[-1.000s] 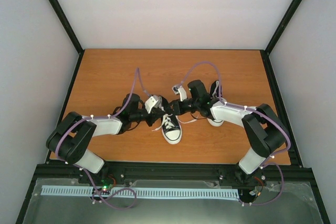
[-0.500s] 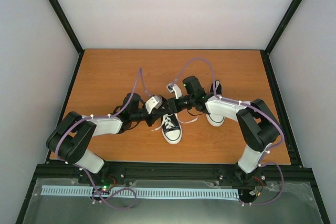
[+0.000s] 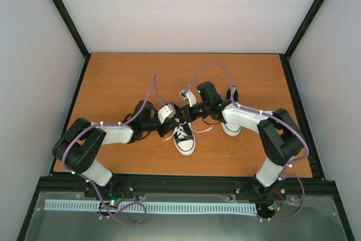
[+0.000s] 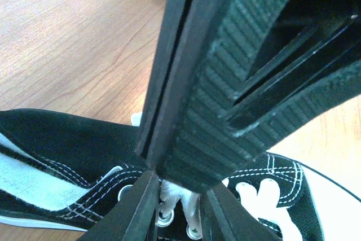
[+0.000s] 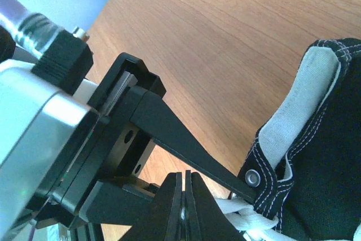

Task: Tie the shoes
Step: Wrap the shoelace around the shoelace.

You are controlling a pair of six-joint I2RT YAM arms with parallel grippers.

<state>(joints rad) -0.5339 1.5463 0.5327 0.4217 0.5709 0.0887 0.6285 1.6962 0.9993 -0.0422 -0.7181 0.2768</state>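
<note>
One black sneaker (image 3: pixel 184 137) with a white toe cap lies mid-table, toe toward the near edge. The other shoe (image 3: pixel 230 126) lies to its right, partly under the right arm. My left gripper (image 3: pixel 171 119) is at the first shoe's lacing. Its jaws stand a little apart around two white lace strands (image 4: pixel 179 201) coming up from the eyelets. My right gripper (image 3: pixel 189 113) reaches in from the right, jaws pressed together at the same lace (image 5: pixel 255 220) beside the shoe's top eyelet (image 5: pixel 252 178). Its ribbed finger (image 4: pixel 225 83) fills the left wrist view.
The wooden table (image 3: pixel 124 77) is walled by white panels and black frame posts. Loose lace ends (image 3: pixel 204 130) trail on the wood beside the middle shoe. Both arms cross low over the table's middle, their grippers almost touching.
My right gripper has moved a little left toward the middle shoe. My left arm has edged slightly right. The shoes have stayed in place.
</note>
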